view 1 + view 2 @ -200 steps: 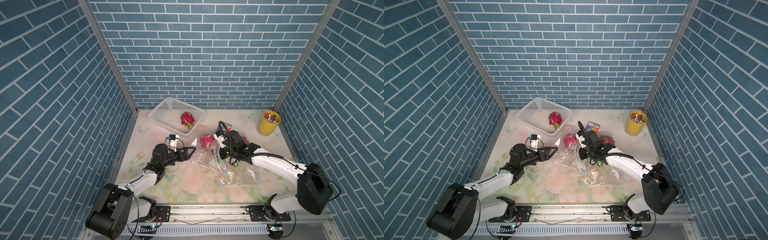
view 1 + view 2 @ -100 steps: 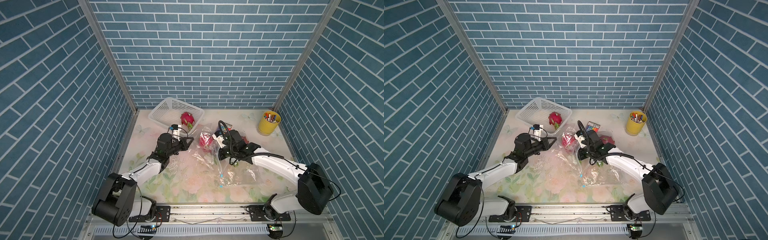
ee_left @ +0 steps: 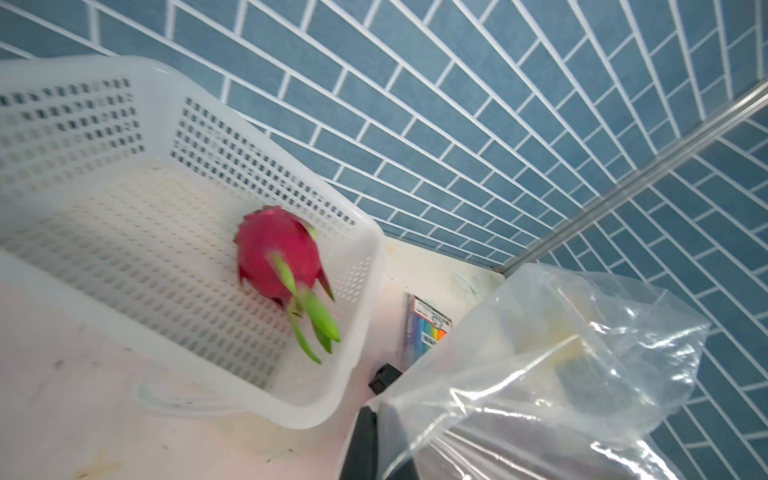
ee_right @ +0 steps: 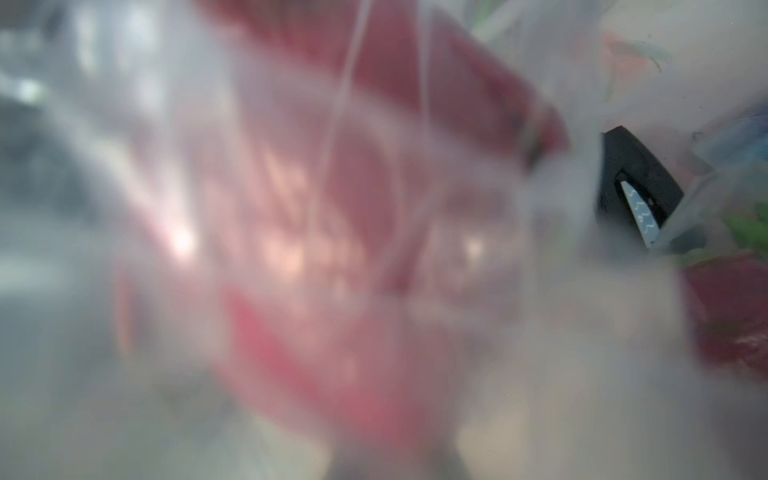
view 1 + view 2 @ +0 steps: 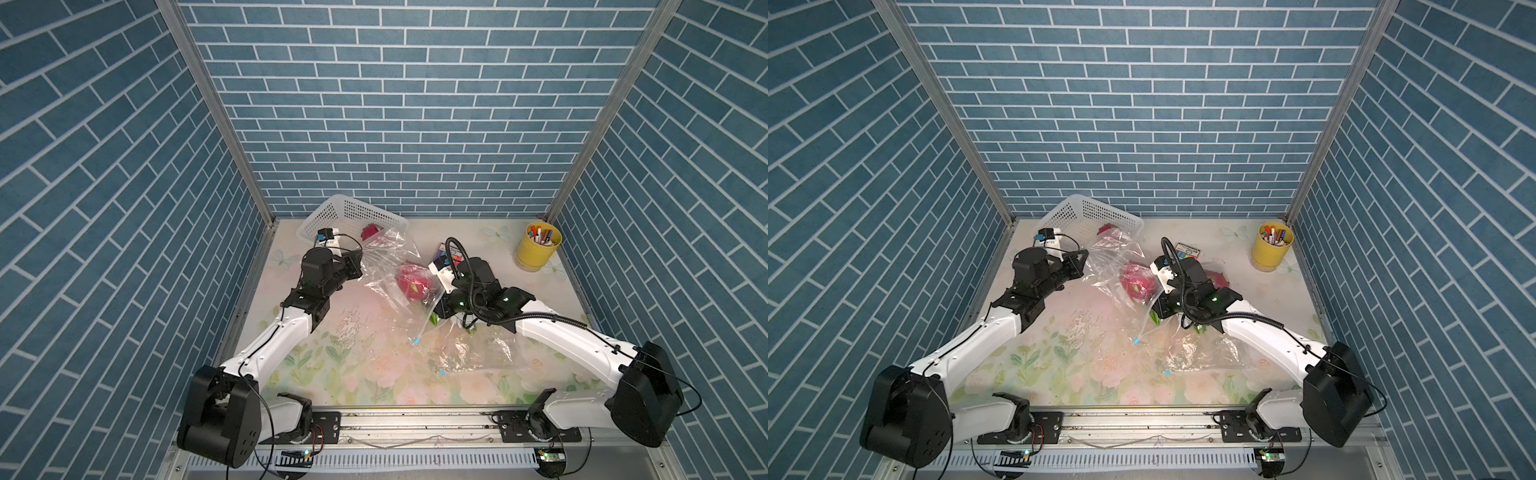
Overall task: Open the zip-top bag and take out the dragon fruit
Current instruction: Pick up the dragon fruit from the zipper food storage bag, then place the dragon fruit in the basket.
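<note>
A clear zip-top bag [image 5: 388, 266] hangs stretched between my two grippers, with a pink dragon fruit [image 5: 412, 284] inside it. My left gripper [image 5: 358, 259] is shut on the bag's left edge, raised beside the basket; in the left wrist view the film [image 3: 540, 374] bunches over its black finger [image 3: 361, 440]. My right gripper [image 5: 439, 305] holds the bag's other side low by the fruit. The right wrist view is fogged by plastic, showing red fruit [image 4: 332, 208] and one finger [image 4: 636, 187].
A white basket [image 5: 353, 210] at the back left holds another dragon fruit [image 3: 278, 253]. A second bag [image 5: 478, 349] lies flat under the right arm. A yellow cup of markers [image 5: 538, 245] stands back right, a marker pack [image 5: 1185, 251] mid-back, another fruit [image 5: 1219, 277] behind the right wrist.
My left gripper closed on the bag's edge and pulled it up and back toward the basket. The bag now stands stretched open. The right arm barely moved.
</note>
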Tool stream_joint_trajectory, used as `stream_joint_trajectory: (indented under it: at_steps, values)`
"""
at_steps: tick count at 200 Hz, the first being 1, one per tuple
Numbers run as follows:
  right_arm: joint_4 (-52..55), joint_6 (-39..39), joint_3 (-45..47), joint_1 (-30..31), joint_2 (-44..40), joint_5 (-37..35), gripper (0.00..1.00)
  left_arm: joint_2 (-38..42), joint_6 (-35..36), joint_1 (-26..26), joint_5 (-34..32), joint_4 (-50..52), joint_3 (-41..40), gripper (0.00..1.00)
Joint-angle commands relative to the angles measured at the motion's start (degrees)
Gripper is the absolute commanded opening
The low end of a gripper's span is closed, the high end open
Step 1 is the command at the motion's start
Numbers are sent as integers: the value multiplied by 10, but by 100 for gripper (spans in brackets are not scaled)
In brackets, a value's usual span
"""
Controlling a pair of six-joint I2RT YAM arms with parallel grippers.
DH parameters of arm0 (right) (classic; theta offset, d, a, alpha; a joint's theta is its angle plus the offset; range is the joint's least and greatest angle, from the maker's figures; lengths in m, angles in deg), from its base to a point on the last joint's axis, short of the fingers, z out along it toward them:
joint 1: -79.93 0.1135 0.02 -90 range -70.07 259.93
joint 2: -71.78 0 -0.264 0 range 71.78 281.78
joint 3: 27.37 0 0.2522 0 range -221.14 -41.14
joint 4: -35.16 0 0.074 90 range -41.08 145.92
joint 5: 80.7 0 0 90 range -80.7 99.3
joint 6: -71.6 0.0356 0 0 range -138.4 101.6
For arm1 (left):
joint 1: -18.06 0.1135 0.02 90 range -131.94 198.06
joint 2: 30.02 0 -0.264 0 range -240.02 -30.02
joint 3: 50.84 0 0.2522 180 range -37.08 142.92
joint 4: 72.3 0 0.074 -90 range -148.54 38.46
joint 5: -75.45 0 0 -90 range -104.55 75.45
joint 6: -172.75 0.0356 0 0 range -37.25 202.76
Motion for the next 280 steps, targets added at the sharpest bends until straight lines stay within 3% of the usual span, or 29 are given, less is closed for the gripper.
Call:
stream_joint_trajectory:
  at_steps: [1,92,137,183,224,280]
  values:
    - [-3,-1,9,-2,-23,15,0,30,5,36,-55,22,-1,0]
    - [-4,1,15,-13,-71,37,0,61,16,84,-118,52,-11,0]
    - [9,-10,34,-28,-120,5,0,38,13,90,-108,53,-7,0]
    - [90,-60,24,-56,-158,-47,0,41,16,91,-124,59,-9,0]
    - [124,-82,34,-88,-193,-79,0,43,15,91,-112,51,-15,0]
    - [81,-100,-11,-100,-168,-85,0,48,9,89,-24,33,-38,0]
